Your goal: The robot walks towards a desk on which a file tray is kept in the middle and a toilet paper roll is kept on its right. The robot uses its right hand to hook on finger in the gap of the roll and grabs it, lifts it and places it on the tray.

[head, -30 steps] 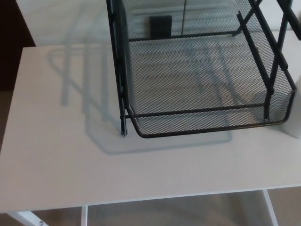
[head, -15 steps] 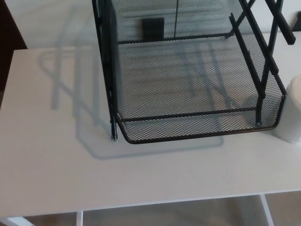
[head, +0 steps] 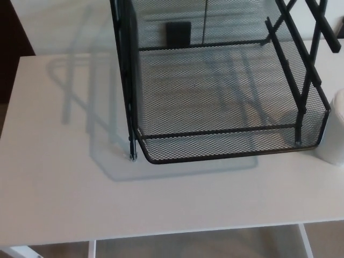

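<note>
Nearest the camera, the front edge of the white desk [head: 64, 188] runs across the bottom of the head view, with a strip of floor and pale frame members showing below it; the desk's right end is cut off by the picture edge. The bare tabletop in front carries only the grey shadow of the tray.

Farther back, the black mesh file tray [head: 226, 153] stands on the middle of the desk, its rounded front lip facing the camera and its long sides running away towards the wall. Black upright and slanted bars rise along both sides, and their tops are cut off by the upper edge, so how many tiers the tray has cannot be told. A small dark rectangle [head: 178, 33] shows at the back through the mesh; what it is cannot be made out.

Level with the tray's front right corner, the toilet paper roll [head: 334, 134] stands on the desk just beside the tray, at the far right border. Only its left part shows, a white rounded side with a curved top rim, so it seems to stand upright with its axis vertical; its central gap is out of frame.

Neither robot hand appears, so the state of their fingers cannot be told.
</note>
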You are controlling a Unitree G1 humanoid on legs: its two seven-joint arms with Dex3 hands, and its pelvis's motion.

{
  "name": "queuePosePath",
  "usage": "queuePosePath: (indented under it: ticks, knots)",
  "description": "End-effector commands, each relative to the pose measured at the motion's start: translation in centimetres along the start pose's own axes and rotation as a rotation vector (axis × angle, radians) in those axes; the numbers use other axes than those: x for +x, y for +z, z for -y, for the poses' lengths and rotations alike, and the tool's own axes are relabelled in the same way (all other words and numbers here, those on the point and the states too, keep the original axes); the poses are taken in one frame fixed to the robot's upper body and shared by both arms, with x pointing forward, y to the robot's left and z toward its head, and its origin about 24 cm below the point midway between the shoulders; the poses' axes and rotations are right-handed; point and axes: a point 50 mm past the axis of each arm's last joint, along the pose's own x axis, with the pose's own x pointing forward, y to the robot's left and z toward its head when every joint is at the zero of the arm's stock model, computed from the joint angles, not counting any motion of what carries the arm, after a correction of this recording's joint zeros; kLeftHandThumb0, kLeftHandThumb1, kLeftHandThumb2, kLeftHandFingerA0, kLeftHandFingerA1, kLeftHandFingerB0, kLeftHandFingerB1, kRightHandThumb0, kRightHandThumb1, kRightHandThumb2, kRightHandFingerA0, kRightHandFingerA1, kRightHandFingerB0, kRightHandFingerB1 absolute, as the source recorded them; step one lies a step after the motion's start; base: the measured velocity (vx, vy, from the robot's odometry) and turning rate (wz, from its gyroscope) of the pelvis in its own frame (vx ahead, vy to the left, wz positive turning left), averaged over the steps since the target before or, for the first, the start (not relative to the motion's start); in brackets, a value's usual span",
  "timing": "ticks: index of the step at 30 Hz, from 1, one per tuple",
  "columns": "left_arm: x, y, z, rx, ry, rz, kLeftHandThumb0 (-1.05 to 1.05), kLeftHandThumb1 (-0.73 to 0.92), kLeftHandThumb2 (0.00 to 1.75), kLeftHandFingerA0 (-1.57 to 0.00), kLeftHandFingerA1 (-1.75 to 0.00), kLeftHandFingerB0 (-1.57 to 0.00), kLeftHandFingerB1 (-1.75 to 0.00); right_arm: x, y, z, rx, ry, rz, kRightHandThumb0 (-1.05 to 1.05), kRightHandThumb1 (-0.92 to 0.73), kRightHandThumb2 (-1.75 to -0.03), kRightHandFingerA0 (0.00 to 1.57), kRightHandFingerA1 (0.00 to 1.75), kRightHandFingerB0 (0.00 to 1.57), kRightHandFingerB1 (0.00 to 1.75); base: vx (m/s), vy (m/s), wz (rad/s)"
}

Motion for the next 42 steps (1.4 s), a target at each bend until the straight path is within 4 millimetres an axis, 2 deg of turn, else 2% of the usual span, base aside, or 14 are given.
queuePosePath:
  ticks: [1, 2, 3, 4, 6, 7, 12, 24, 25, 27, 30, 34, 35, 42]
  knots:
    - [-0.3, 0.7, -0.9, 0.023, 0.019, 0.041, -1.05, 0.74, 1.29, -0.05, -0.79, -0.10, -0.69, 0.0, 1.3, -2.7, -0.156, 0.257, -0.052, -0.33, -0.47, -0.99, 0.02, 0.49, 0.00, 0.50, 0.00, 0.000, 0.00]
    - [-0.3, 0.8, -0.9, 0.025, 0.019, 0.042, -1.05, 0.74, 1.29, -0.05, -0.79, -0.10, -0.69, 0.0, 1.2, -3.1, -0.180, 0.269, -0.060, -0.33, -0.47, -0.99, 0.02, 0.49, 0.00, 0.50, 0.00, 0.000, 0.00]
    - [-0.3, 0.7, -0.9, 0.022, 0.021, 0.041, -1.05, 0.73, 1.29, -0.07, -0.80, -0.09, -0.70, -0.1, 1.2, -3.6, -0.216, 0.307, -0.083, -0.50, -0.60, -0.61, 0.20, 0.38, 0.07, 0.19, 0.00, 0.000, 0.00]
    - [-0.3, 0.8, -1.0, 0.003, 0.029, 0.042, -1.05, 0.73, 1.28, -0.08, -0.81, -0.08, -0.70, -0.2, 1.0, -4.6, -0.252, 0.368, -0.104, -0.33, -0.48, -1.00, 0.00, 0.48, 0.00, 0.50, 0.00, 0.000, 0.00]
    - [-0.3, 0.8, -1.0, 0.000, 0.025, 0.045, -1.05, 0.74, 1.28, -0.07, -0.80, -0.09, -0.68, -0.4, 0.8, -5.2, -0.289, 0.422, -0.132, -0.32, -0.50, -1.01, 0.00, 0.48, 0.00, 0.50, 0.00, 0.000, 0.00]
    - [-0.3, 0.8, -1.0, 0.001, 0.029, 0.043, -1.05, 0.73, 1.28, -0.09, -0.81, -0.08, -0.69, -0.6, 0.7, -5.7, -0.338, 0.461, -0.149, -0.51, -0.61, -0.61, 0.23, 0.37, 0.09, 0.21, 0.00, 0.000, 0.00]
    - [-0.2, 0.8, -1.0, 0.014, 0.034, 0.031, -1.05, 0.74, 1.29, -0.07, -0.79, -0.09, -0.69, -0.9, 0.1, -6.3, -0.478, 0.556, -0.219, -0.58, -0.50, -0.78, 0.24, 0.48, 0.07, 0.37, 0.00, 0.000, 0.00]
    - [-0.5, 1.1, -1.3, 0.037, 0.025, 0.047, -1.05, 0.75, 1.29, -0.07, -0.79, -0.08, -0.67, -0.7, 0.3, -7.3, -0.537, 0.601, -0.197, -0.53, -0.63, -0.60, 0.22, 0.38, 0.12, 0.25, 0.00, 0.000, 0.00]
    - [-0.5, 1.1, -1.3, 0.022, 0.027, 0.049, -1.05, 0.75, 1.29, -0.08, -0.79, -0.08, -0.67, -0.6, 0.5, -7.4, -0.541, 0.604, -0.187, -0.60, -0.49, -0.79, 0.16, 0.47, 0.07, 0.36, 0.00, 0.000, 0.00]
    - [-0.3, 0.9, -1.3, 0.019, 0.044, 0.037, -1.05, 0.75, 1.29, -0.11, -0.80, -0.07, -0.69, -0.5, 1.0, -7.7, -0.563, 0.612, -0.180, -0.56, -0.64, -0.59, 0.28, 0.37, 0.11, 0.26, 0.00, 0.000, 0.00]
    - [-0.3, 0.9, -1.4, 0.027, 0.046, 0.037, -1.05, 0.76, 1.29, -0.14, -0.82, -0.05, -0.68, -0.4, 1.4, -8.0, -0.580, 0.608, -0.150, -0.64, -0.50, -0.83, 0.22, 0.49, 0.06, 0.35, 0.00, 0.000, 0.00]
    - [-0.2, 0.9, -1.4, 0.017, 0.049, 0.028, -1.05, 0.75, 1.29, -0.12, -0.81, -0.07, -0.69, -0.2, 1.7, -8.1, -0.545, 0.601, -0.144, -0.63, -0.48, -0.82, 0.20, 0.48, 0.06, 0.35, 0.00, 0.000, 0.00]
    - [-0.2, 0.7, -1.4, 0.013, 0.047, 0.027, -1.05, 0.75, 1.28, -0.11, -0.80, -0.07, -0.69, -0.1, 1.9, -7.9, -0.542, 0.590, -0.133, -0.56, -0.64, -0.59, 0.26, 0.37, 0.10, 0.26, 0.00, 0.000, 0.00]
    - [-0.2, 0.5, -1.3, 0.018, 0.058, 0.018, -1.05, 0.76, 1.29, -0.13, -0.82, -0.07, -0.71, 0.0, 1.9, -7.4, -0.532, 0.573, -0.138, -0.55, -0.61, -0.61, 0.22, 0.38, 0.10, 0.21, 0.00, 0.000, 0.00]
